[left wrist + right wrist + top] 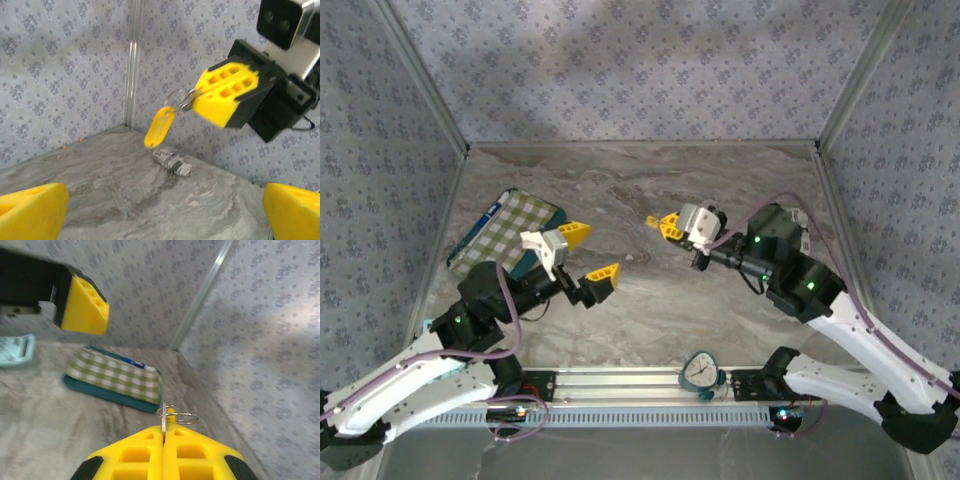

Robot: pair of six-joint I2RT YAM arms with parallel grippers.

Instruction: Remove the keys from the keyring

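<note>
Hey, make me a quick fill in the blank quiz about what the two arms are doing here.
The right hand pinches a metal ___. The tag hanging from it is ___. The left hand is ___, holding nothing. The checked pad lies on the ___ arm's side of the table.
Missing words: keyring; yellow; open; left.
</note>
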